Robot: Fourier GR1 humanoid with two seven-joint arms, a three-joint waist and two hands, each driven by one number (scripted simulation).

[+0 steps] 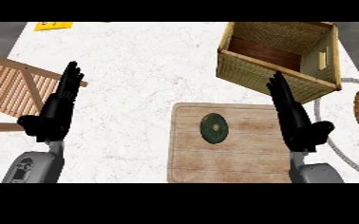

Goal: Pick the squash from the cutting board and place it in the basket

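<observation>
A white, faintly veined marble worktop (133, 71) fills the view under even, soft light. A slatted wooden rack (21, 92) lies at its left edge. A small yellow patch (53, 25) sits at the top, beside a dark grey strip (8, 35).

On the pale bench (140, 61) a dark green squash (214, 128) lies on the wooden cutting board (238, 163), the woven basket (259, 73) stands just beyond its far right corner, and the left hand (52, 116) and right hand (298, 123) rest open at either side, fingers (70, 78) straight.
</observation>
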